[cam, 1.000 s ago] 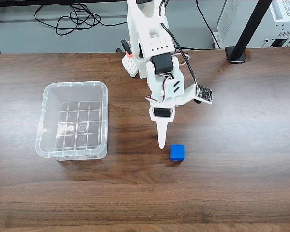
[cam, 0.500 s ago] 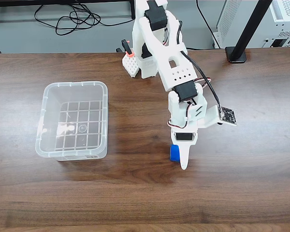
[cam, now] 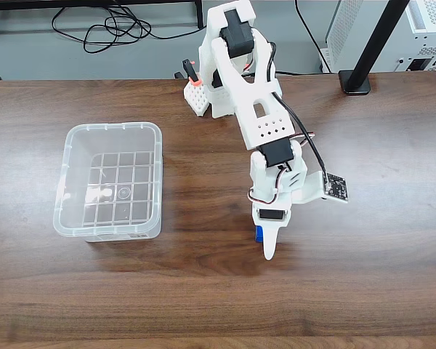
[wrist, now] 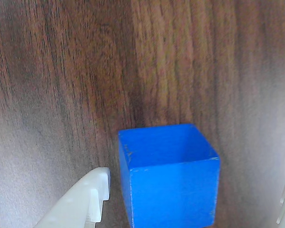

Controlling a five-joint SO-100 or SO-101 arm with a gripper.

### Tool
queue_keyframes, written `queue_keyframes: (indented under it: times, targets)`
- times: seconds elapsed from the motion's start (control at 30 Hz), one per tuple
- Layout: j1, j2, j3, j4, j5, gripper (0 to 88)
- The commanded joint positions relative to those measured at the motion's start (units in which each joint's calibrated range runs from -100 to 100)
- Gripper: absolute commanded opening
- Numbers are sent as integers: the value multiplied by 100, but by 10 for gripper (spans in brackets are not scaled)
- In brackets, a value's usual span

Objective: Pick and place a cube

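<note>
Grasp step: the tool [wrist: 190, 209] sits spread around the cube [wrist: 168, 175], fingers at its 8 and 4 o'clock; next it needs squeezing, then lifting off the surface [cam: 363, 291]

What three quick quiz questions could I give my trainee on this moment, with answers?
1. True or false: the cube lies inside the clear bin.
2. In the wrist view, the cube sits: A) between the gripper fingers, B) outside them, C) lifted off the table.
3. What colour is the cube?

Key:
1. False; it rests on the table, to the bin's right in the fixed view.
2. A; gaps show on both sides.
3. Blue.
</note>
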Motion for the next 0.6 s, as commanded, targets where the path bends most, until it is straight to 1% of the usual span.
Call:
queue_keyframes:
  times: [0.0, 0.1, 0.17, 0.23, 0.3, 0.4, 0.5, 0.57]
  targets:
    - [225, -77, -406, 28, -38, 359]
    - [306, -52, -406, 36, -12, 355]
    - [313, -52, -406, 36, -6, 319]
    - [313, -44, -406, 36, -1, 265]
    - [313, -36, -406, 36, -1, 235]
    - [306, -28, -406, 45, 9, 231]
    - [269, -19, -406, 45, 173, 224]
    - [247, -19, -406, 45, 200, 223]
